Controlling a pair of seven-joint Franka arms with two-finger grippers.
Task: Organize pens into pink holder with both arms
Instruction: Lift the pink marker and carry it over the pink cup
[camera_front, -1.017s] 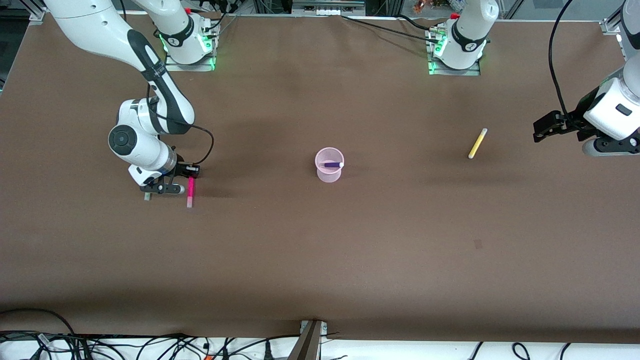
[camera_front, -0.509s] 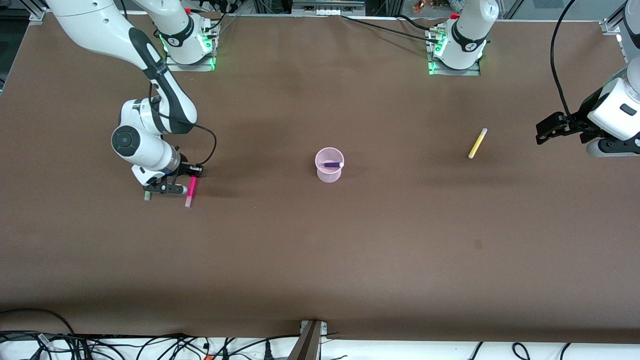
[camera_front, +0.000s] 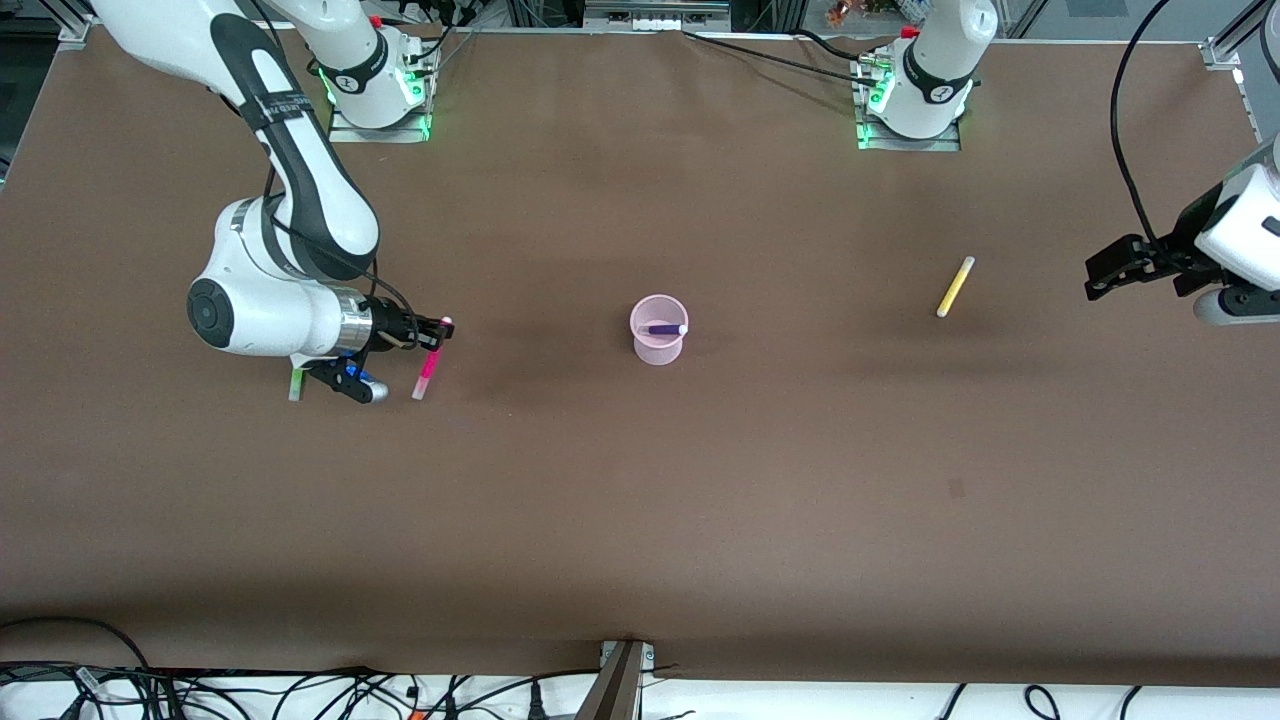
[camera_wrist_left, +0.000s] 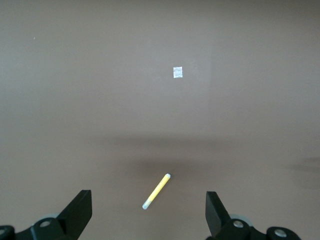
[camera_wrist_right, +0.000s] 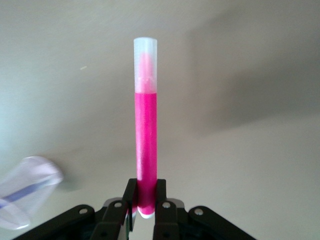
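The pink holder stands mid-table with the purple pen lying in it. My right gripper is shut on one end of the magenta pen and holds it off the table, pale end away from the fingers; the right wrist view shows the pen clamped between the shut gripper, with the holder blurred to the side. The lime green pen lies partly under that arm. The yellow pen lies toward the left arm's end. My left gripper hovers open and empty beside it.
A small square mark is on the brown mat, nearer the front camera than the yellow pen; a pale patch shows in the left wrist view. Cables and a bracket line the table's near edge.
My right gripper has lifted the magenta pen off the table, turned and moved toward the holder. My left gripper has drifted slightly away from the yellow pen.
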